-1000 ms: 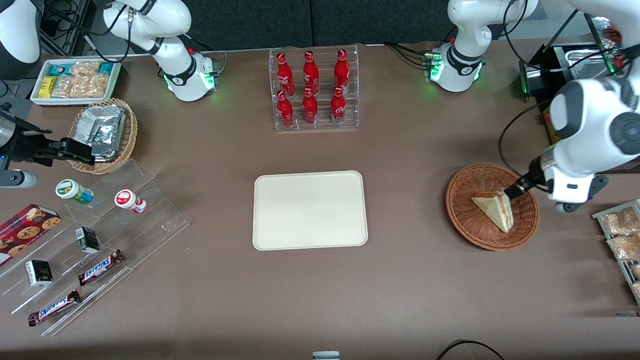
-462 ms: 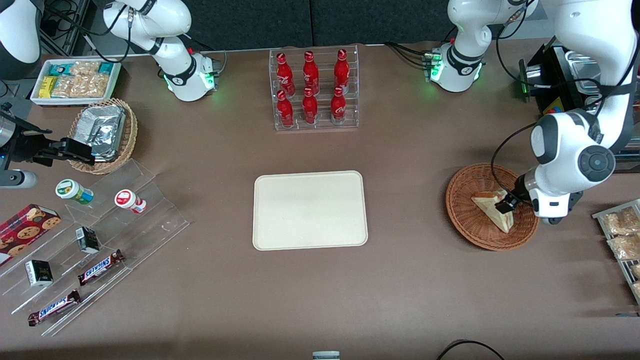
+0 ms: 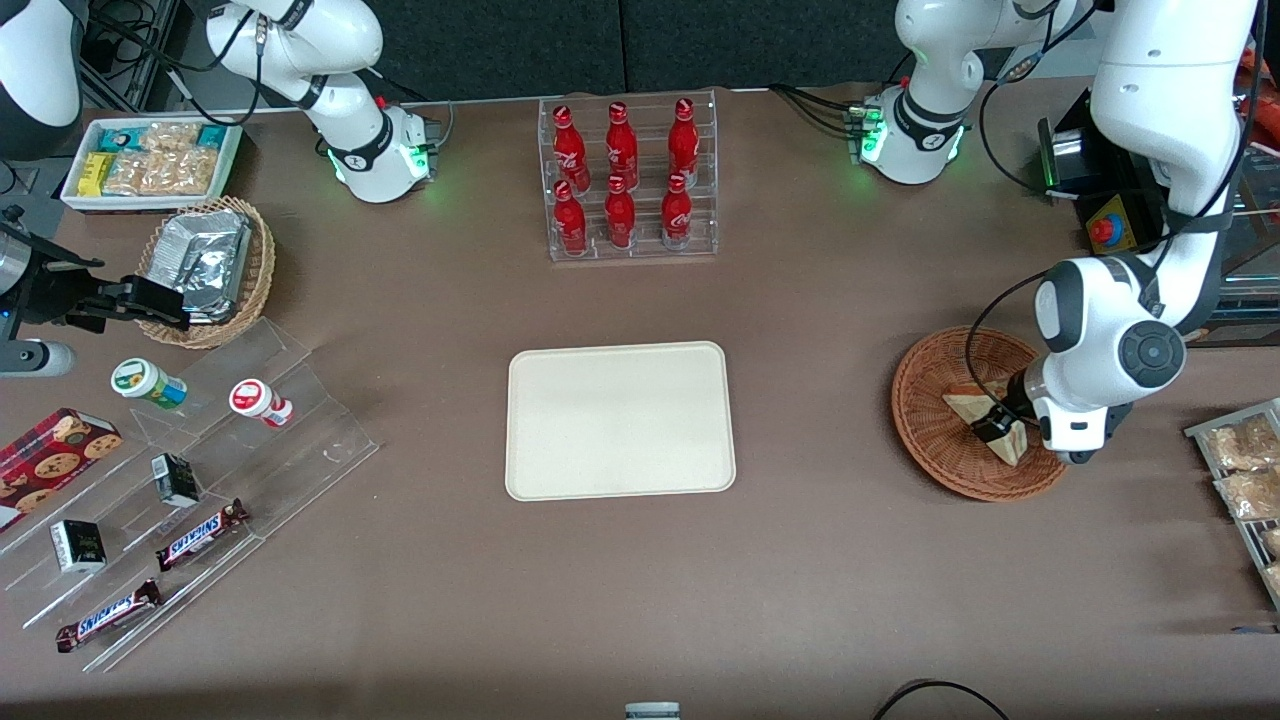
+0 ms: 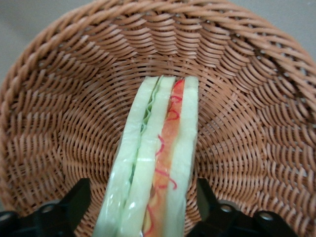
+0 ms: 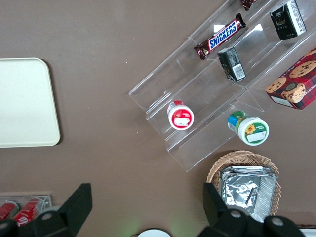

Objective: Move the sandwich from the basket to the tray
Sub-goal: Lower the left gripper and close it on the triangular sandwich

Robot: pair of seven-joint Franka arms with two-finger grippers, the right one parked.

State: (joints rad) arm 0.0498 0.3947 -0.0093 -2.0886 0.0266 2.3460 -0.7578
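Note:
The sandwich (image 3: 962,404) lies in the reddish-brown woven basket (image 3: 915,400) at the working arm's end of the table, a pale wedge with its red, orange and green cut edge upward (image 4: 158,158). My gripper (image 3: 993,428) is down inside the basket (image 4: 59,123), open, with one black finger (image 4: 79,195) on each side of the sandwich. A small gap shows between each finger and the bread. The cream tray (image 3: 620,420) sits bare at the table's middle, a good way toward the parked arm from the basket.
A clear rack of red bottles (image 3: 628,180) stands farther from the front camera than the tray. A rack of snack packets (image 3: 1245,480) lies beside the basket. At the parked arm's end sit a tan basket of foil packets (image 3: 205,270) and acrylic steps with snacks (image 3: 200,470).
My gripper has come down into the basket, shifting toward the front camera, from the sandwich's upper corner to a straddle over its middle. The sandwich has not moved.

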